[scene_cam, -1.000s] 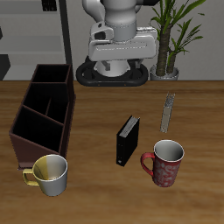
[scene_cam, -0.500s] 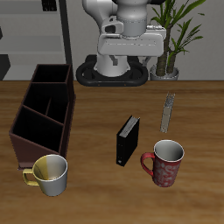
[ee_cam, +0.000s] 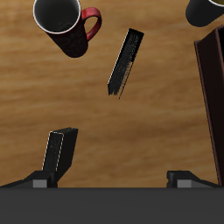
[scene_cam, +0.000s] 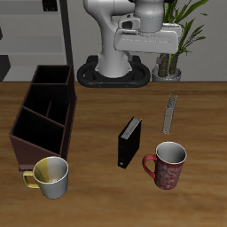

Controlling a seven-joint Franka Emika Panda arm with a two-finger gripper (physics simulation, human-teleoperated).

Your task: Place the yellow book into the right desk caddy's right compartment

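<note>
Claw (scene_cam: pixel 146 55) high above the bench (scene_cam: pixel 97 191), fingers (ee_cam: pixel 59 150) spread wide, holding nothing. Yellow book (scene_cam: pixel 169 113) upright near the red mug (scene_cam: pixel 167 164), well apart from the right desk caddy (scene_cam: pixel 44 111); right compartment not identifiable.

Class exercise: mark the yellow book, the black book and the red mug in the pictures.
yellow book (scene_cam: pixel 169 113), exterior view, middle of its cover.
black book (scene_cam: pixel 129 142), exterior view, middle of its side.
red mug (scene_cam: pixel 168 165), exterior view, its outer wall.
</note>
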